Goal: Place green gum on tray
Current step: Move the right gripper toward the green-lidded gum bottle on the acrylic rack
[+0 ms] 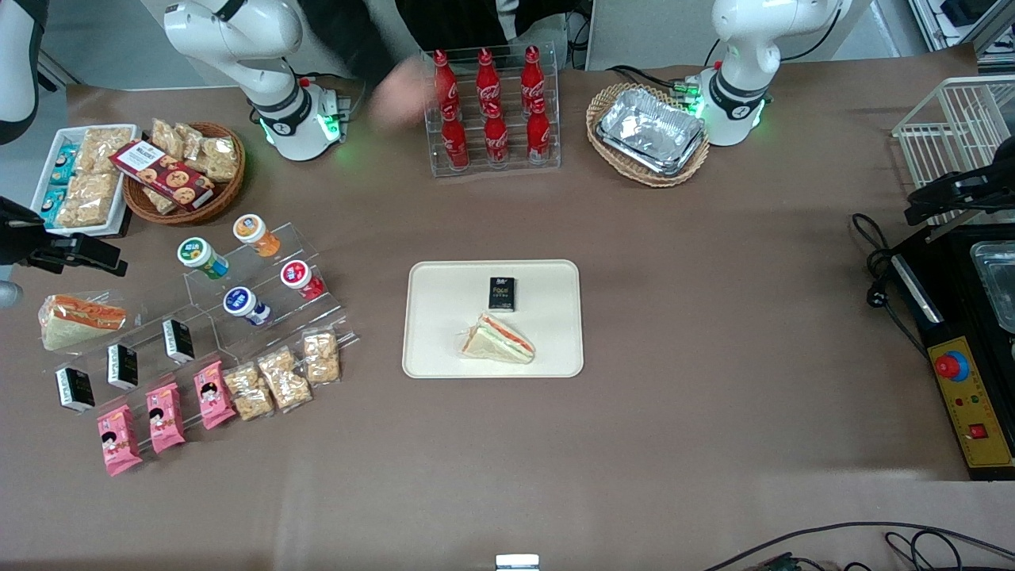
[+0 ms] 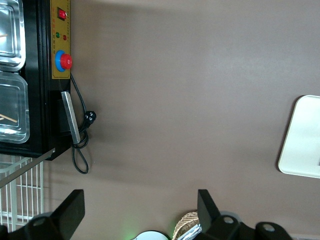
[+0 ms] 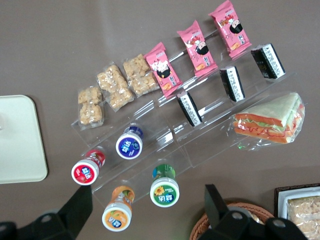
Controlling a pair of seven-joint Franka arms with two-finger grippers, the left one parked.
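The green gum (image 1: 202, 258) lies tilted on the upper step of a clear acrylic stand, its green-rimmed lid toward the front camera. In the right wrist view, the green gum (image 3: 164, 189) lies beside the orange-lidded bottle (image 3: 117, 212). My right gripper (image 3: 147, 207) hangs open and empty above both bottles, touching neither. In the front view the gripper (image 1: 87, 252) is at the working arm's end of the table, beside the stand. The cream-white tray (image 1: 444, 301) lies mid-table and holds a sandwich (image 1: 499, 339) and a small black box (image 1: 501, 293). The tray's edge also shows in the right wrist view (image 3: 17, 140).
The stand also holds red-lidded (image 1: 297, 276) and blue-lidded (image 1: 242, 304) bottles, black boxes, pink packets and cracker bags. A wrapped sandwich (image 1: 79, 319) lies on it. A snack basket (image 1: 186, 170), a cola rack (image 1: 492, 111) with a blurred hand (image 1: 400, 91) beside it, and a foil-tray basket (image 1: 650, 133) stand farther back.
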